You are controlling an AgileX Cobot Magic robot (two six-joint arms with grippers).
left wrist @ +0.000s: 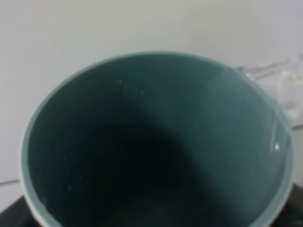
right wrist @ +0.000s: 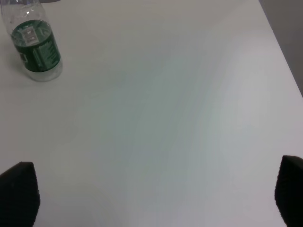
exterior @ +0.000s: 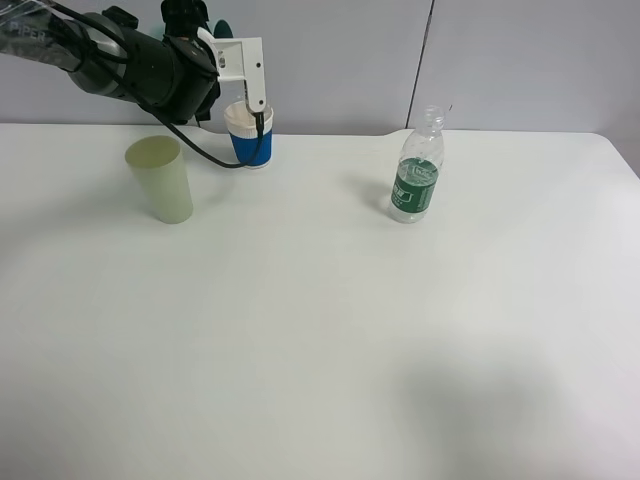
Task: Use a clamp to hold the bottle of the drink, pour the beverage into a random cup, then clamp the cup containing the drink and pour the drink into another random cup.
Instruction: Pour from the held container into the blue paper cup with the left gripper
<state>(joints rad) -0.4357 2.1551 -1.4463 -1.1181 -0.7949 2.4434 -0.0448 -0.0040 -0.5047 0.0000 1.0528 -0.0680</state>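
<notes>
Second pour in hand. Left gripper [exterior: 222,75] clamped on the teal tumbler [left wrist: 156,142], tipped above the blue paper cup [exterior: 250,135] at the table's [exterior: 320,330] far left. Bottle [exterior: 416,170] stands upright, well apart. Right gripper fingertips [right wrist: 19,191] spread wide, empty. Next, probably: right the tumbler, set it down.

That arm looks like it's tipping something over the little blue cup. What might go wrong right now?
Three things, judging from the pictures:
1. The blue paper cup is small and the white gripper parts hang right over its rim, so liquid may miss it or the cup may get knocked.
2. The teal tumbler is held tilted; a slipping grip would drop it.
3. The pale yellow-green tumbler stands near the arm and might get bumped as it withdraws.
</notes>
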